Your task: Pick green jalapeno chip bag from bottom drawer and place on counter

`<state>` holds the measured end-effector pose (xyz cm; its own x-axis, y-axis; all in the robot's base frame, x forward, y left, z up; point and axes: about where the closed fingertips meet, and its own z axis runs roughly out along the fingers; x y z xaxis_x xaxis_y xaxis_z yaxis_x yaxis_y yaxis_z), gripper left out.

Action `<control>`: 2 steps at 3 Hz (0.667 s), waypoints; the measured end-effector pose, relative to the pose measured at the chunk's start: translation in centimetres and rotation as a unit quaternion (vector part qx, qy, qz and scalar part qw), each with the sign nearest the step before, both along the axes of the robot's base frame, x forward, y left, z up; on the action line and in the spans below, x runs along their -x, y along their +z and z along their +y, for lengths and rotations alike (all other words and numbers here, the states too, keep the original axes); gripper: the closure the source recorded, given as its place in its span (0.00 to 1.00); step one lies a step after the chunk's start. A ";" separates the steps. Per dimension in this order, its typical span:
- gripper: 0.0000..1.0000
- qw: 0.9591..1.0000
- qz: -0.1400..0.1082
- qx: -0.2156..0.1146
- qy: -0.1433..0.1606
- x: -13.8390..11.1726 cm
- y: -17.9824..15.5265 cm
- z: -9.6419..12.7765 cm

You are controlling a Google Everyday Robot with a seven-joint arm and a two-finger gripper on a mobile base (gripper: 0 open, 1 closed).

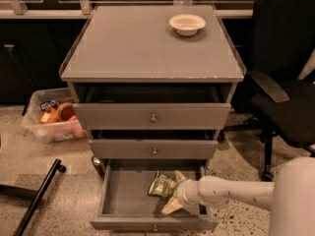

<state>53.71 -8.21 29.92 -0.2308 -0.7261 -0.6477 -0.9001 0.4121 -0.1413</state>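
The gripper [173,192] is inside the open bottom drawer [123,193], its fingers apart, just beside the right edge of the chip bag [161,184], which lies on the drawer floor. The two upper drawers [152,117] hang above the bag. On the counter [133,48] stands a white bowl [187,23]. An office chair [285,97] is at the right and a plastic bin [51,123] at the left.

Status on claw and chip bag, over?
Claw open in bottom drawer, at green jalapeno chip bag. Bag not lifted. White bowl on counter, far corner.

White smooth tubular arm [231,193]; cream pointed jaws, spread, inside bottom drawer [123,195].
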 end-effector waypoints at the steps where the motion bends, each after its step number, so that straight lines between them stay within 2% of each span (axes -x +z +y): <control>1: 0.00 1.000 0.000 -0.001 0.006 -2.0 -4.0 -0.5; 2: 0.00 1.000 0.000 -0.001 0.017 -4.1 -7.5 -0.5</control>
